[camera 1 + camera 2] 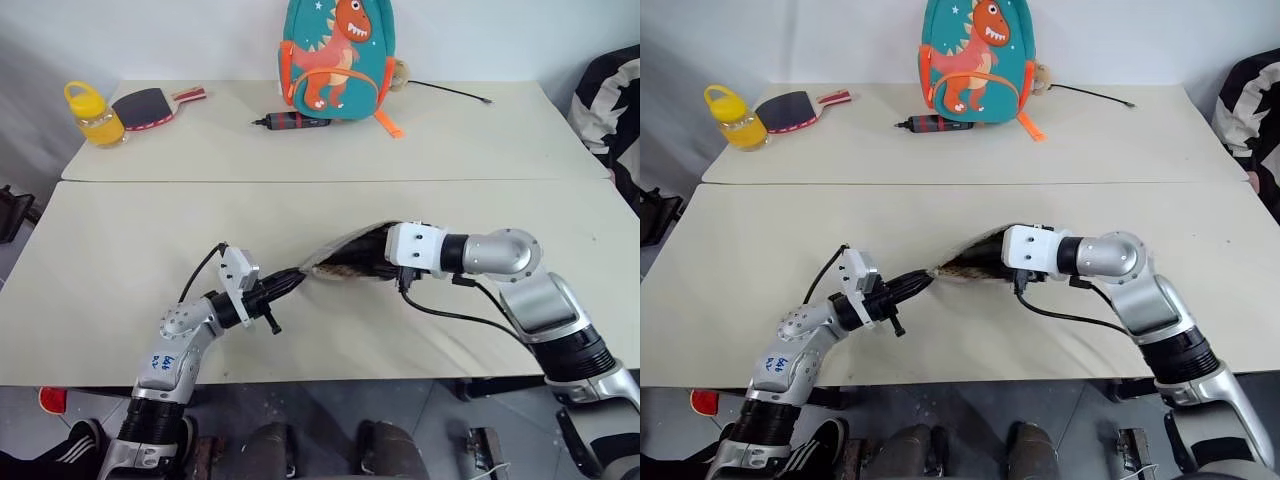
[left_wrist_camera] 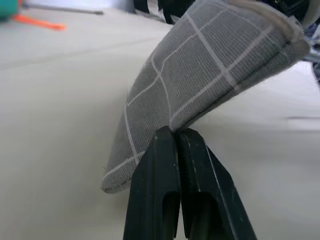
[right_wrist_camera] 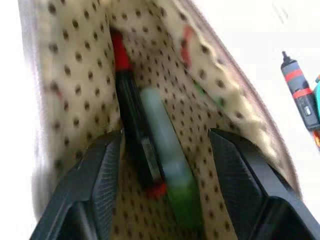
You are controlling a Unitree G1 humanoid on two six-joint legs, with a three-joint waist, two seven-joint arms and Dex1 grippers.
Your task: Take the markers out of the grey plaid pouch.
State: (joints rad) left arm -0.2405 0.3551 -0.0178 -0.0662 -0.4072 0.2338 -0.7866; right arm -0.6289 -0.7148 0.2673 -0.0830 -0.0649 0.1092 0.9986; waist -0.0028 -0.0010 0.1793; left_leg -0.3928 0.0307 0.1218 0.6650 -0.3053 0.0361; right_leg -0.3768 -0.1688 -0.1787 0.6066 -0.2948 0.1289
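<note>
Grey plaid pouch (image 2: pixel 200 75) lifted off the table, open; 2 markers (image 3: pixel 150 145) lie inside, side by side

Two markers (image 3: pixel 150 145), one pouch (image 2: pixel 200 75), one backpack (image 1: pixel 335 60), one bottle (image 1: pixel 93 113).

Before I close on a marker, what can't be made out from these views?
- Markers: far ends run deep into the grey plaid pouch, right wrist view; count beyond two unclear.
- Right end effector: tips hidden inside the pouch in head views.
- Pouch zip: not visible.
</note>
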